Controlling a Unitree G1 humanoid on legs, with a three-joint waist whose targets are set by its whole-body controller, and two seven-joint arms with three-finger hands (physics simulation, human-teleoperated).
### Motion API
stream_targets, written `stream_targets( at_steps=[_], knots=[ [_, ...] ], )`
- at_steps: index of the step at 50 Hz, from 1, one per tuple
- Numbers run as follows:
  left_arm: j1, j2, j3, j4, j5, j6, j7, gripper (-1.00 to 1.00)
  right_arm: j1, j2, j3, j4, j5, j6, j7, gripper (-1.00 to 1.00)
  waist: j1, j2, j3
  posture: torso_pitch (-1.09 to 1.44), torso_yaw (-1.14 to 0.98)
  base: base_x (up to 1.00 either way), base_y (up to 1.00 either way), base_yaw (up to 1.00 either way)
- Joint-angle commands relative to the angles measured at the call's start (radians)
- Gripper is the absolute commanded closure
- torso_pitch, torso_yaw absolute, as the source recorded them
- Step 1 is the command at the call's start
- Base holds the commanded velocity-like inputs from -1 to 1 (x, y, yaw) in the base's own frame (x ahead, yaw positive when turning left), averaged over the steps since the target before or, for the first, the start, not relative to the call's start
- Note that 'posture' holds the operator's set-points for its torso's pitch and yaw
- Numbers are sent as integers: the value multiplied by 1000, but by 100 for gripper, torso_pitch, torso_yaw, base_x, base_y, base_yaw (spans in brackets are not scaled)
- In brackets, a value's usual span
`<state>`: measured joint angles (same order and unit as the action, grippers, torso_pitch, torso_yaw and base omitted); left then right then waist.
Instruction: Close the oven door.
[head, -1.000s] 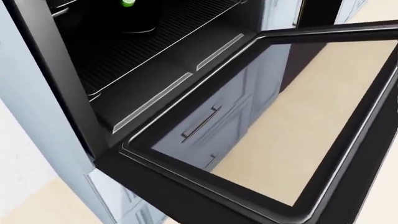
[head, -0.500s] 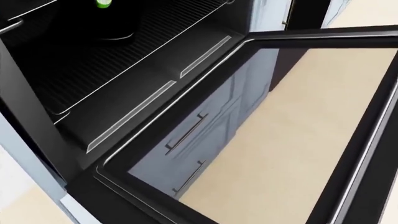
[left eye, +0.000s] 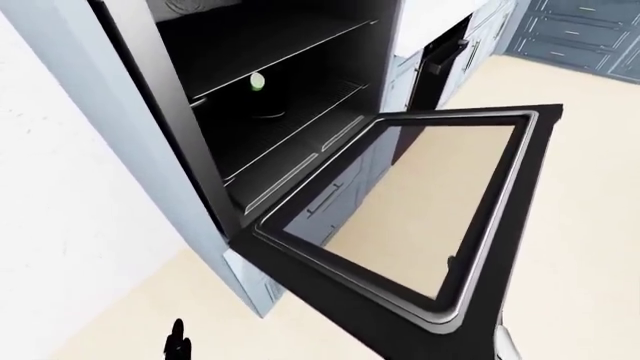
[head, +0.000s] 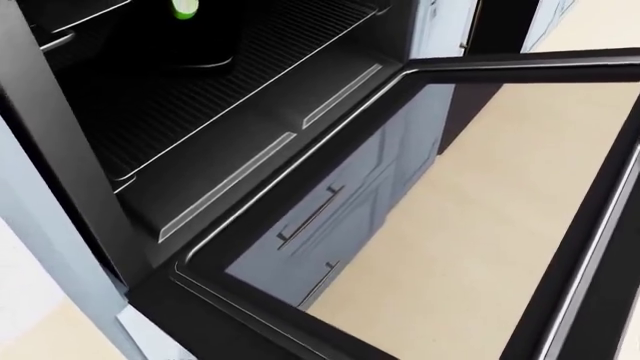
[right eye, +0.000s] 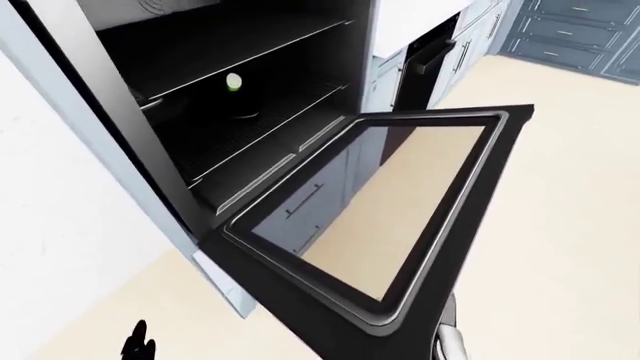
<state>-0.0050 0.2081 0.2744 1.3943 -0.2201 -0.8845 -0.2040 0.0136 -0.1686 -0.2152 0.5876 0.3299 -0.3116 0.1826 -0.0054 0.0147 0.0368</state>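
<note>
The oven door (left eye: 522, 187) hangs open, lying almost flat out from the oven cavity (left eye: 290, 82), and its glass pane (left eye: 420, 195) shows the floor beneath. On the lower rack (head: 200, 97) inside stands a dark pot with a green knob (left eye: 258, 81). A small black piece of my left hand (left eye: 176, 342) shows at the bottom left of the left-eye view, well left of the door. A pale rounded part of my right hand (right eye: 450, 341) sits at the bottom edge, just under the door's near corner. Neither hand's fingers show clearly.
Blue-grey drawers (head: 320, 210) below the oven appear through the glass. A second black appliance (left eye: 440, 64) and more blue-grey cabinets (left eye: 580, 30) stand at the top right. A white wall (left eye: 60, 187) fills the left; beige floor (left eye: 590, 225) lies to the right.
The whole head view has shifted left and then slightly back right, so the camera has moved. The door lies at the same open angle.
</note>
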Motion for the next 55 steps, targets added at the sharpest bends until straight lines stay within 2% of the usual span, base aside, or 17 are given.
stream_targets(
  at_steps=[1,8,13,24,30,33,35,38,42,48,55],
  knots=[
    [-6,11,7,-15,-12,-20,-6,-100,7,0,-12,-78,-33,67,-10,-100,-2,3,-9,0,0,0,0,0],
    [-5,8,6,-15,-21,-6,-8,-100,32,42,-13,-317,-81,254,-21,-100,1,-1,-16,0,0,0,0,0],
    [-5,8,6,-15,-25,-4,-11,-100,40,68,-6,-436,-93,340,-16,-100,0,2,-21,0,0,0,0,0],
    [-4,9,10,-15,-41,-1,-28,-100,45,100,40,-780,-121,591,-20,-100,0,6,-34,0,0,0,0,0],
    [-4,10,11,-14,-44,2,-28,-100,6,99,52,-972,-115,783,-33,-100,-1,8,-40,0,0,0,0,0],
    [-5,11,12,-14,-45,4,-29,-100,-19,99,65,-1102,-85,922,-35,-100,0,8,-44,0,0,0,0,0],
    [-5,11,12,-14,-45,5,-29,-100,-55,97,74,-1169,-79,1005,-50,-100,1,7,-46,0,0,0,0,0],
    [-5,12,14,-14,-48,6,-31,-100,-173,85,92,-1281,-49,1178,-86,-100,0,7,-49,0,0,0,0,0],
    [-4,9,14,-13,-47,6,-33,-100,-361,64,84,-1239,-31,1285,-131,-100,-1,9,-48,0,0,0,0,0],
    [-5,9,15,-14,-46,9,-33,-100,-584,58,154,-1047,-58,1288,-139,-100,-2,12,-45,0,0,0,0,0],
    [-6,9,15,-14,-48,9,-35,-100,-724,118,230,-900,-133,1266,-98,-100,-1,17,-41,0,0,0,0,0]
  ],
)
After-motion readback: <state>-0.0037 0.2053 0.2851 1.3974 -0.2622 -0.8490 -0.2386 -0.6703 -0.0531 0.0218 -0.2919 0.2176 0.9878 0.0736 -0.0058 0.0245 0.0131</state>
